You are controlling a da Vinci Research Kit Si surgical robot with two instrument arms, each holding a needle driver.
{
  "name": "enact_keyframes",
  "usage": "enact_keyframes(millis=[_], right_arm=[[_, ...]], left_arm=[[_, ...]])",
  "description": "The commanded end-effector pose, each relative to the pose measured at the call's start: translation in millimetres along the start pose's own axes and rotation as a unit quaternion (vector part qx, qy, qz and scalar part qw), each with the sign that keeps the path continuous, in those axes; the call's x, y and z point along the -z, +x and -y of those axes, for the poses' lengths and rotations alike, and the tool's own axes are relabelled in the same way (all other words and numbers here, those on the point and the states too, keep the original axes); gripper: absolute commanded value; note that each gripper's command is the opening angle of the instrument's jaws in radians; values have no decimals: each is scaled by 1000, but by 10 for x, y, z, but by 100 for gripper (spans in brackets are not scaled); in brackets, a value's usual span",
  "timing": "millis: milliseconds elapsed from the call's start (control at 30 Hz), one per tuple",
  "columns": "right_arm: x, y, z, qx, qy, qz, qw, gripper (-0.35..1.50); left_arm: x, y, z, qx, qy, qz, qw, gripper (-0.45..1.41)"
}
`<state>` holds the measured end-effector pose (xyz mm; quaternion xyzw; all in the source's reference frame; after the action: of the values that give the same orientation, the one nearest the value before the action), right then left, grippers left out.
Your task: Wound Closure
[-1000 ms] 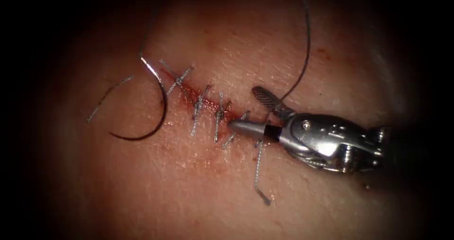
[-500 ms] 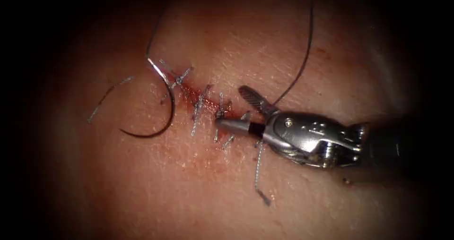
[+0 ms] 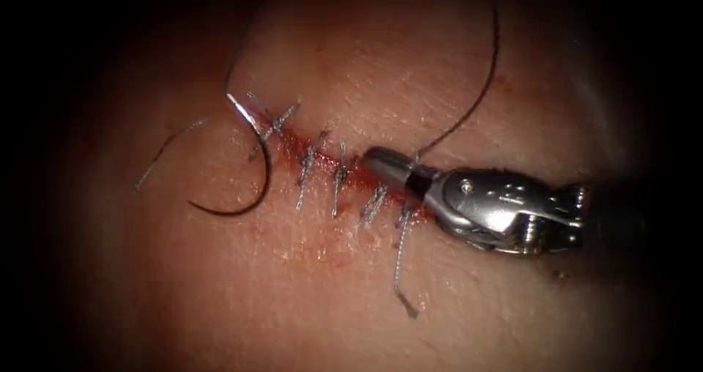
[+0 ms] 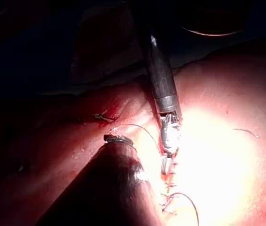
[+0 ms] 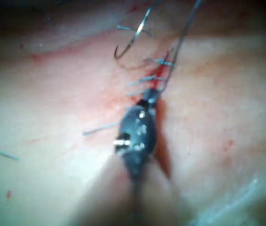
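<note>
the right tool (image 3: 384, 163) comes in from the right and lies low over the cut (image 3: 322, 160) on the tissue (image 3: 220, 284); its two jaws are now pressed together, while half a second ago they stood apart, and its tip has moved up onto the line of the cut between the stitches (image 3: 338, 178). i judge that the jaws hold the thread (image 3: 476, 101), because the dark strand runs from the far side straight down to the tip, but the exact point of the grip is not clear. the needle (image 3: 253, 167) hangs from its thread above the tissue at the left end of the cut, held by nobody and not in the tissue, its eye end near the first stitch and its curve open to the left. a loose thread end (image 3: 399, 269) hangs near of the cut. the left tool (image 4: 119, 140) is seen as a dark shaft in the left wrist view, and i cannot tell how its jaws stand. to do this well, the grip should take thread alone, not the tissue edge, and any pull should be slow along the cut, so that the finished stitches are not disturbed.
</note>
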<state>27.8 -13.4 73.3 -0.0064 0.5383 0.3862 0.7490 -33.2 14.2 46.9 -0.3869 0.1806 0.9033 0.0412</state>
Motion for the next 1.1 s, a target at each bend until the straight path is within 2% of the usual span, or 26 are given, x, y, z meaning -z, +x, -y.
enact_keyframes(millis=[33, 133, 167, 200, 267, 400, 567, 667, 900, 1000, 1100], right_arm=[[-6, -6, 6, -3, -10, -10, 1000, 147], [7, -7, 5, -14, 1, -15, 1000, 147], [28, -2, -3, -16, 10, -14, 1000, 147], [28, -2, -3, -16, 10, -14, 1000, 147], [53, 3, -15, -19, 8, -10, 1000, 148], [70, 1, -20, -19, 10, -12, 1000, 148], [88, -5, -23, -16, 12, -12, 1000, 148], [84, -11, -18, -14, 7, -13, 1000, 148], [59, -5, 3, -12, 24, 9, 1000, 148], [31, 0, 27, 4, 34, 38, 999, 148], [8, 3, 38, 31, 31, 53, 998, 148]], left_arm=[[-1, -6, 7, 2, 4, 0, 1000, -45], [7, -17, 18, 0, 9, 8, 1000, -45], [18, -34, 29, 0, 14, 17, 1000, -45], [18, -34, 29, 0, 14, 17, 1000, -45], [32, -62, 38, -3, 20, 27, 999, -45], [44, -88, 44, -6, 26, 38, 999, -45], [66, -137, 59, 5, 40, 47, 998, -45], [71, -150, 62, 8, 42, 51, 998, -45], [57, -137, 49, 13, 49, 54, 997, -45], [45, -122, 40, 16, 50, 48, 997, -45], [44, -116, 38, 17, 50, 47, 997, -45]])
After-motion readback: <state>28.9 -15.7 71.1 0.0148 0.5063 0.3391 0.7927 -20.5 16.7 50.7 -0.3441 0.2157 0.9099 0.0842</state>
